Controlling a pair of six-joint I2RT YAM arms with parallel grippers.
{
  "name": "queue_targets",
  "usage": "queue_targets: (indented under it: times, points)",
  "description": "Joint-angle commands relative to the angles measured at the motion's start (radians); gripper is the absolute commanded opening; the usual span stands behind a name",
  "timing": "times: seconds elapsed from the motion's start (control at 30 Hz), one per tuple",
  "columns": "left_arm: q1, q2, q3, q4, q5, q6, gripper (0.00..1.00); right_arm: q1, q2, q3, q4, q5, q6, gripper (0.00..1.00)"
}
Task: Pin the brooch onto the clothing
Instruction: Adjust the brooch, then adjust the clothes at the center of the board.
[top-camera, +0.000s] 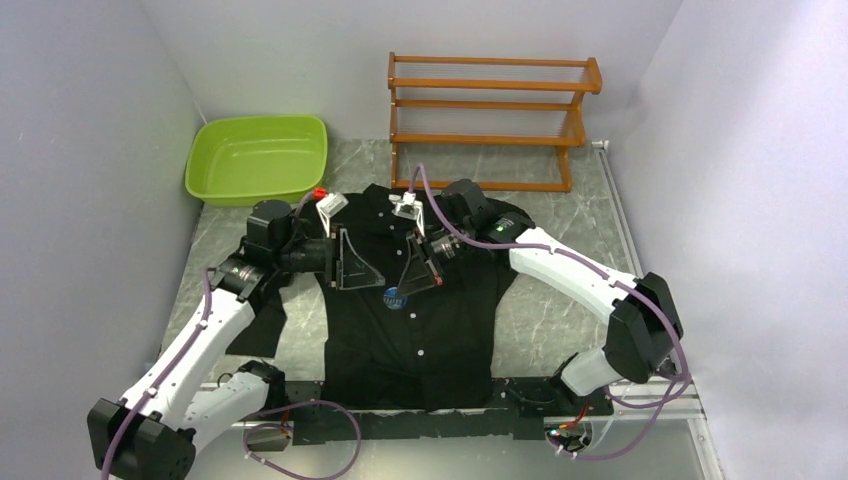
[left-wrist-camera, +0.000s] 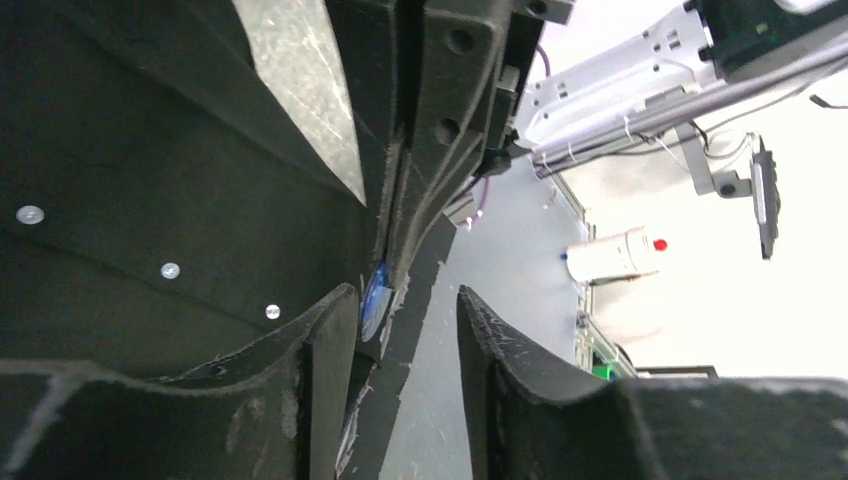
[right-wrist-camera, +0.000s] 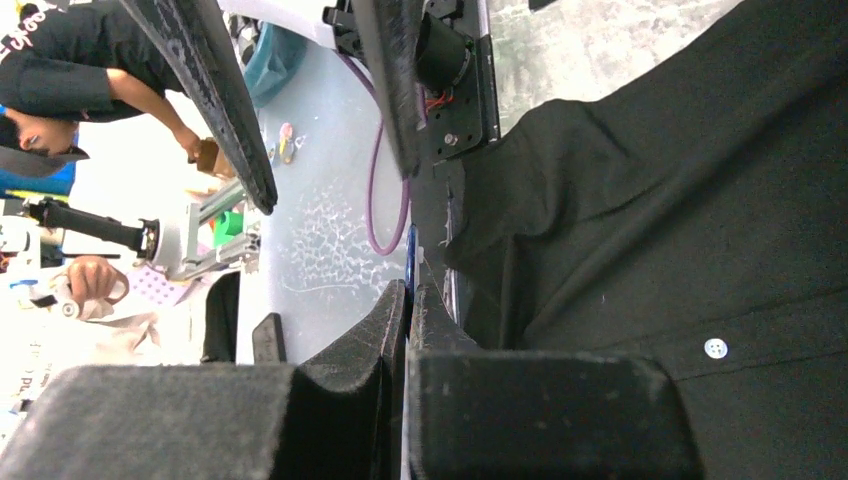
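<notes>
You have the small round blue-faced brooch above the black button-up shirt, at the tips of your right claw, which is pressed together. Your left claw, fingers apart, waits just beside it.

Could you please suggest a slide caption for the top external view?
Left gripper beside right gripper, which holds a small blue round disc above the flat-lying black button-up shirt.

The desk is grey with pale lines in it, like stone. A big black shirt lies flat in the middle of it, collar at the far end. A green tub sits in the far left corner. A brown wooden rack stands at the back by the wall.
</notes>
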Motion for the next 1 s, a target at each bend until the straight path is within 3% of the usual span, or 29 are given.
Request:
queue_targets:
  times: [0.0,0.1,0.27,0.37,0.53,0.87,0.97]
  points:
    - [-0.025,0.017,-0.002,0.003,0.096,0.032,0.44,0.004,0.009,0.051,0.006,-0.033,-0.022,0.0]
    - [-0.03,0.012,-0.009,-0.028,0.022,0.054,0.49,0.004,0.013,0.048,0.02,-0.018,-0.009,0.0]
    - [-0.029,-0.011,-0.018,-0.115,-0.275,0.076,0.69,-0.028,0.043,0.029,0.061,0.055,0.053,0.0]
    - [-0.017,-0.006,-0.053,-0.101,-0.425,0.049,0.75,-0.089,0.094,0.02,0.128,0.033,0.105,0.0]
    - [0.025,0.041,-0.122,-0.049,-0.552,-0.015,0.74,-0.129,0.203,0.108,0.128,0.074,0.067,0.0]
    - [0.066,0.178,-0.182,0.096,-0.573,-0.019,0.61,-0.156,0.692,0.737,-0.356,0.111,-0.098,0.0]
    - [0.047,0.251,-0.167,0.161,-0.543,0.003,0.62,-0.204,0.72,0.765,-0.379,0.095,-0.087,0.0]
